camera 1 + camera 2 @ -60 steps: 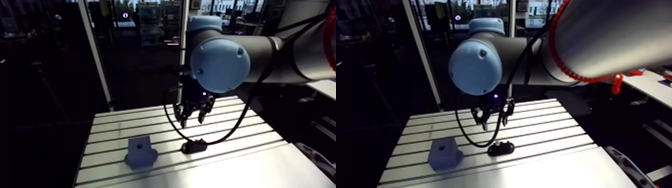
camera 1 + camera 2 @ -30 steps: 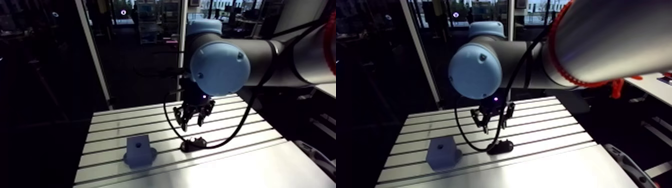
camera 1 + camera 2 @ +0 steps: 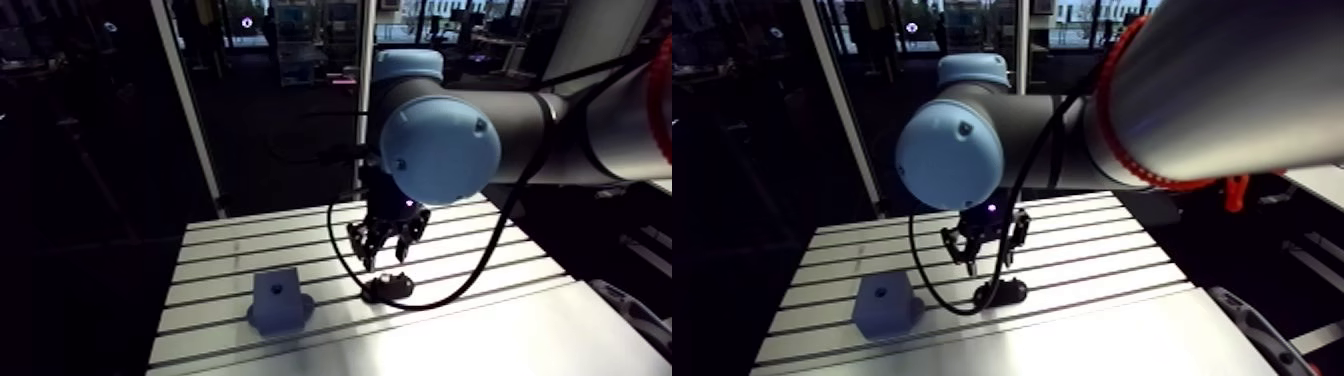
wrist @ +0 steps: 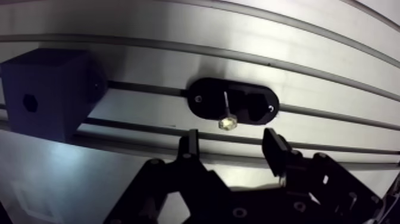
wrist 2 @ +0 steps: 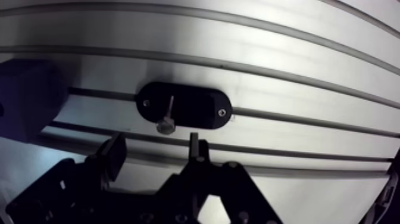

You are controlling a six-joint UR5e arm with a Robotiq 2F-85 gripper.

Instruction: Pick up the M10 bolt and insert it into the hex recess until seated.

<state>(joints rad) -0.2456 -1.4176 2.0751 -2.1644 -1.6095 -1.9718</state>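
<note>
Slotted aluminium bench (image 4: 333,53) carries a black oval holder (image 4: 205,98). The M10 bolt (image 4: 227,116) stands in it, thin shank down, pale hex head up. A dark block (image 4: 44,89) with a small hex recess (image 4: 30,102) sits near the holder, not touching it. The tool (image 4: 231,140) hangs over the bolt, fingers spread, gripping nothing.

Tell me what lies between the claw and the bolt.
Nothing. The wrist view shows only bare table between the open claw and the bolt.
</note>
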